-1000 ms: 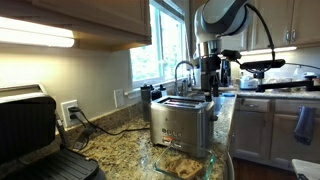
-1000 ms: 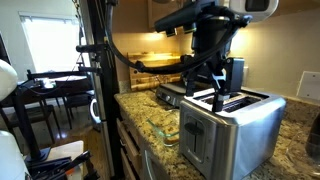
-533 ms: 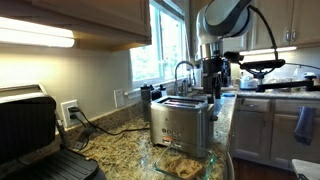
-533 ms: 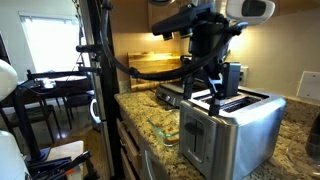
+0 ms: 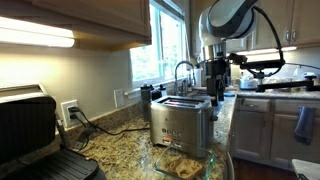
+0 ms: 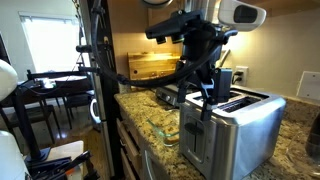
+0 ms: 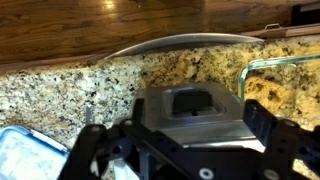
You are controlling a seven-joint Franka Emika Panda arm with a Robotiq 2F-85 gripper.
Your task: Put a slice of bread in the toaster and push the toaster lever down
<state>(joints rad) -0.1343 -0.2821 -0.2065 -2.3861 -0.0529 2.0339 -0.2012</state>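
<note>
A big black hinged grill press [image 5: 22, 128] sits leftmost on the speckled brown granite table [image 5: 115, 145], with a bright window [image 5: 165, 45] behind. Further right stands the boxy brushed-steel toaster [image 5: 182, 122]. Just before it, a clear glass dish [image 5: 160, 166] holds light tan slices of bread [image 5: 185, 162]. The black hand [image 5: 212, 90] hangs released and empty over the toaster.

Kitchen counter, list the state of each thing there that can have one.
Brushed stainless-steel toaster: upright, lever position unclear.
Black hinged grill press: lid open.
Clear glass dish: uncovered, holding tan bread slices.
Robot gripper: fingers open, empty, over the toaster.
</note>
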